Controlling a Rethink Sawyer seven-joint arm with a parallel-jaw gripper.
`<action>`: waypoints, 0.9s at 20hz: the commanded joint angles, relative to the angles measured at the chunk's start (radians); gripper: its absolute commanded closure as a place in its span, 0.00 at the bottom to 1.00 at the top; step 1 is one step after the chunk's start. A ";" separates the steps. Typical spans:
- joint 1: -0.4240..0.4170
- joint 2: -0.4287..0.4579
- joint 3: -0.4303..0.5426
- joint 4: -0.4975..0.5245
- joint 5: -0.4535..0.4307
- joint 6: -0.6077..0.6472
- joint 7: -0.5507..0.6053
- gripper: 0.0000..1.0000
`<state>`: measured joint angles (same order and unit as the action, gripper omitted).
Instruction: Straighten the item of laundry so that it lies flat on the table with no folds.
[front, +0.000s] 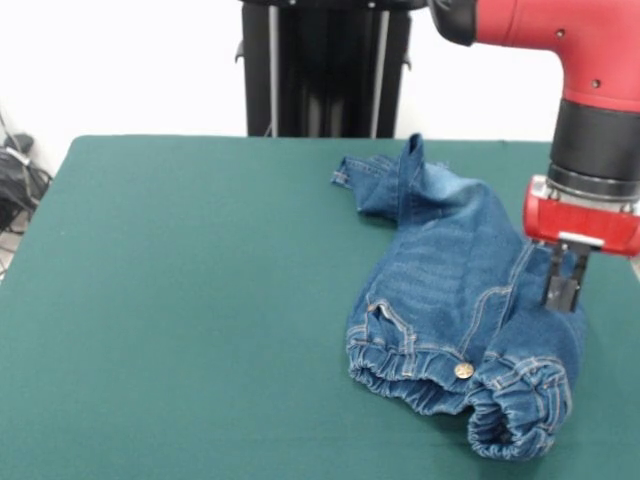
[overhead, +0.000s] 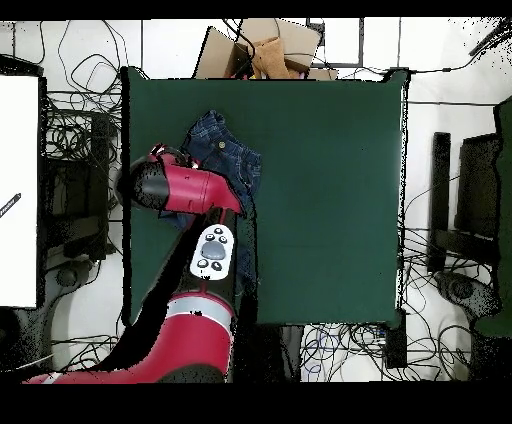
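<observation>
The small blue denim jeans (front: 455, 290) lie crumpled on the right part of the dark green table (front: 180, 300). The gathered waistband with its brass button (front: 464, 370) faces the near edge, and the right side is rolled over on itself. The legs are bunched up toward the far edge. My gripper (front: 564, 300) comes straight down over the right edge of the jeans, with its fingers close together and just above the denim there. In the overhead view the jeans (overhead: 228, 150) lie near the table's top left, and my red arm (overhead: 185, 190) hides the gripper.
The black pedestal (front: 325, 65) stands behind the table's far edge. Cardboard boxes (overhead: 262, 48) lie beyond the table's top edge in the overhead view. Cables cover the floor around the table (overhead: 330, 200). The jeans lie close to the table's right edge in the front view.
</observation>
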<state>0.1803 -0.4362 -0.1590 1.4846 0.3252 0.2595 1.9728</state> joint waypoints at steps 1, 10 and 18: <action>-0.018 0.072 0.055 0.027 0.000 0.022 0.155 1.00; -0.031 0.094 0.052 0.015 -0.003 0.006 0.149 1.00; -0.025 0.156 0.038 -0.040 -0.006 0.012 0.139 1.00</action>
<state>0.1718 -0.3502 -0.1592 1.4645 0.3256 0.2591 1.9728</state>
